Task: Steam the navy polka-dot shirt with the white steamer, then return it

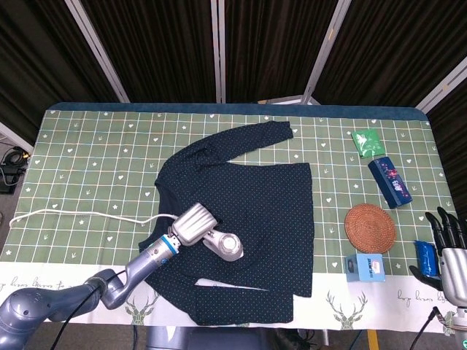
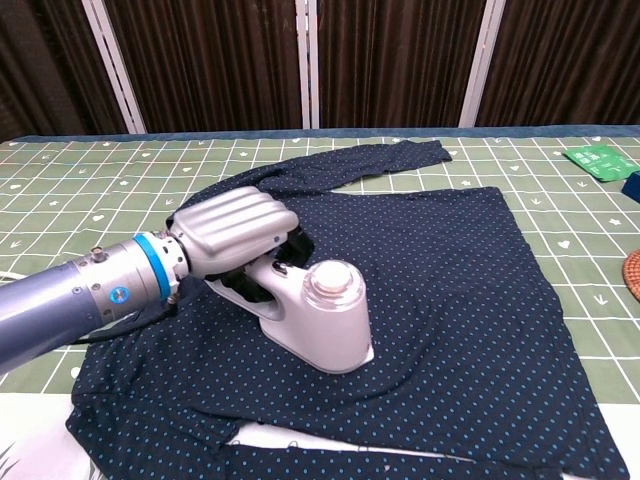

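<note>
The navy polka-dot shirt (image 1: 248, 193) (image 2: 450, 270) lies flat across the middle of the green checked tablecloth. The white steamer (image 1: 225, 244) (image 2: 318, 318) stands head-down on the shirt's middle. My left hand (image 1: 193, 224) (image 2: 230, 232) grips the steamer's handle from above, fingers wrapped over it. The steamer's white cord (image 1: 87, 213) trails left across the cloth. My right hand (image 1: 446, 251) hangs off the table's right front corner with fingers spread, holding nothing; the chest view does not show it.
On the right side lie a round woven coaster (image 1: 370, 227), a dark blue patterned box (image 1: 389, 181), a green packet (image 1: 366, 141) (image 2: 596, 160), a small blue-and-white box (image 1: 365, 265) and a blue item (image 1: 424, 257) near the right hand.
</note>
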Robot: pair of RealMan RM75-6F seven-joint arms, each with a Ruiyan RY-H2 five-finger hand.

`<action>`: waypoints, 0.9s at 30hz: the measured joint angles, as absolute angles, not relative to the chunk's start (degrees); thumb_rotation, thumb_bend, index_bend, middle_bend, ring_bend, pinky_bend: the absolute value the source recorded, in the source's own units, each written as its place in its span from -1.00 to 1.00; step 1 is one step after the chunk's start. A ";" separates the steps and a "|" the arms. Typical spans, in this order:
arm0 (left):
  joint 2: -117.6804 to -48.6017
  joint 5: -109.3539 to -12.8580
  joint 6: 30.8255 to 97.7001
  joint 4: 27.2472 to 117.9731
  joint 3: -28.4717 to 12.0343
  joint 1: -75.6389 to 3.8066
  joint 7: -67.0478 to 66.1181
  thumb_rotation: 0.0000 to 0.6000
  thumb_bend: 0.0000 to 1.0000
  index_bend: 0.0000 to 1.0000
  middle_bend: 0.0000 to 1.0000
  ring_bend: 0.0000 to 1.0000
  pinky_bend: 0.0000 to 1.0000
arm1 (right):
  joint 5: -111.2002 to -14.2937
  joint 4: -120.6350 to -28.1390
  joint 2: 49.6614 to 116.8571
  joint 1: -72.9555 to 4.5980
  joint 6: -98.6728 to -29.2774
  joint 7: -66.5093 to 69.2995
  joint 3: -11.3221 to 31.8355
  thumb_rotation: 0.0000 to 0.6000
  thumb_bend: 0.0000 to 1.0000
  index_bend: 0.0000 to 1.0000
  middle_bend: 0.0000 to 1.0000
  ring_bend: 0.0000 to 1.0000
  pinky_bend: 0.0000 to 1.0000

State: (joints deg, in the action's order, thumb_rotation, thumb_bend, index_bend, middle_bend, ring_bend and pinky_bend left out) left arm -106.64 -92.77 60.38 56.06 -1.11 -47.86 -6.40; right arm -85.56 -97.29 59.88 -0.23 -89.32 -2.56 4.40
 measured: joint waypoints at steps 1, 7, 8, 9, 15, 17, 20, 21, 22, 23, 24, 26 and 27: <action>-106.44 -92.72 60.45 55.81 -1.10 -47.77 -6.18 1.00 0.09 0.86 0.74 0.69 1.00 | -85.58 -97.31 59.90 -0.23 -89.32 -2.64 4.40 1.00 -1.00 -1.00 -1.00 -1.00 -1.00; -104.96 -92.39 61.29 54.43 -1.29 -47.20 -4.80 1.00 0.09 0.86 0.74 0.69 1.00 | -85.66 -97.36 60.02 -0.31 -89.18 -2.98 4.35 1.00 -1.00 -1.00 -1.00 -1.00 -1.00; -104.63 -92.30 61.39 54.20 -1.30 -47.06 -4.57 1.00 0.09 0.86 0.74 0.69 1.00 | -85.68 -97.37 60.03 -0.31 -89.18 -3.01 4.35 1.00 -1.00 -1.00 -1.00 -1.00 -1.00; -104.39 -92.22 61.44 54.04 -1.30 -46.95 -4.38 1.00 0.09 0.86 0.74 0.69 1.00 | -85.70 -97.39 60.04 -0.32 -89.18 -3.04 4.34 1.00 -1.00 -1.00 -1.00 -1.00 -1.00; -103.16 -91.84 61.72 53.21 -1.30 -46.42 -3.36 1.00 0.09 0.86 0.74 0.69 1.00 | -85.76 -97.47 60.06 -0.35 -89.12 -3.14 4.32 1.00 -1.00 -1.00 -1.00 -1.00 -1.00; -102.96 -91.83 61.83 53.23 -1.33 -46.38 -3.15 1.00 0.09 0.86 0.74 0.69 1.00 | -85.83 -97.51 60.08 -0.37 -89.12 -3.24 4.31 1.00 -1.00 -1.00 -1.00 -1.00 -1.00; -102.81 -91.75 62.19 53.62 -1.57 -46.34 -2.72 1.00 0.09 0.86 0.74 0.69 1.00 | -85.80 -97.53 60.07 -0.37 -89.09 -3.26 4.30 1.00 -1.00 -1.00 -1.00 -1.00 -1.00; -102.76 -91.69 62.38 53.78 -1.72 -46.32 -2.57 1.00 0.09 0.86 0.74 0.69 1.00 | -85.78 -97.53 60.06 -0.37 -89.08 -3.22 4.30 1.00 -1.00 -1.00 -1.00 -1.00 -1.00; -102.70 -91.61 62.60 53.94 -1.92 -46.29 -2.40 1.00 0.09 0.86 0.74 0.69 1.00 | -85.76 -97.52 60.05 -0.37 -89.07 -3.16 4.31 1.00 -1.00 -1.00 -1.00 -1.00 -1.00; -102.58 -91.45 62.89 54.11 -2.23 -46.25 -2.19 1.00 0.09 0.86 0.74 0.69 1.00 | -85.76 -97.51 60.05 -0.36 -89.08 -3.15 4.31 1.00 -1.00 -1.00 -1.00 -1.00 -1.00; -102.43 -91.26 63.10 54.24 -2.52 -46.21 -2.05 1.00 0.09 0.86 0.74 0.69 1.00 | -85.76 -97.48 60.04 -0.36 -89.09 -3.14 4.31 1.00 -1.00 -1.00 -1.00 -1.00 -1.00; -101.84 -90.73 63.51 54.40 -3.21 -46.09 -1.90 1.00 0.09 0.86 0.74 0.69 1.00 | -85.79 -97.44 60.04 -0.35 -89.08 -3.03 4.29 1.00 -1.00 -1.00 -1.00 -1.00 -1.00; -101.45 -90.43 63.62 54.47 -3.49 -46.01 -1.85 1.00 0.09 0.86 0.74 0.69 1.00 | -85.81 -97.41 60.03 -0.35 -89.07 -2.96 4.27 1.00 -1.00 -1.00 -1.00 -1.00 -1.00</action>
